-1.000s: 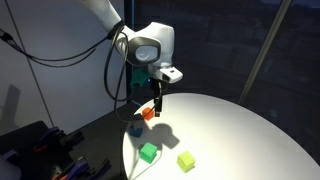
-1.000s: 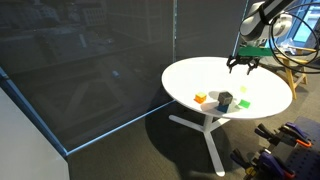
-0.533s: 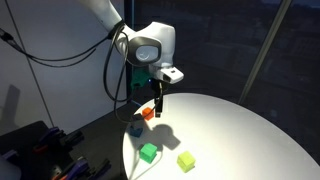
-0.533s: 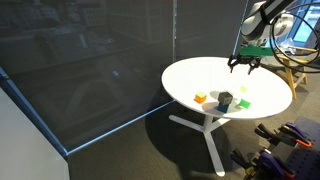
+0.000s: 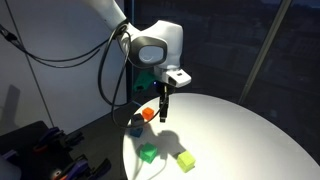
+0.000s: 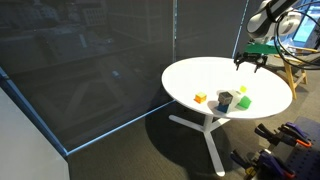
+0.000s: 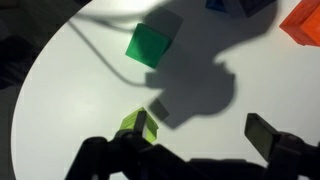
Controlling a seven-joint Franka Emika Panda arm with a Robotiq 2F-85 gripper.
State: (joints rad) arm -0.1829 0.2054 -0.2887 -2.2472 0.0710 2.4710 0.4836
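Gripper (image 5: 161, 112): spread wide, empty, hung clear above round white desk (image 5: 240, 130). Yellow-green block (image 7: 133, 122): flat on desk, nearest, seemingly below one fingertip in wrist view. Green block (image 7: 146, 44), orange block (image 7: 305, 18): loose, apart, room around each.

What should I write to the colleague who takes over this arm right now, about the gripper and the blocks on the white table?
Gripper: open and empty, hovering above the white table.
Blocks: the yellow-green cube is nearest. In the wrist view it sits just beside one finger and is not gripped. The green cube lies further off. The orange block and a dark blue thing sit near the table edge.
Done: nothing is lifted; four rest on the table, with a grey cube on top of the blue one.
Left: no grasp has begun yet.
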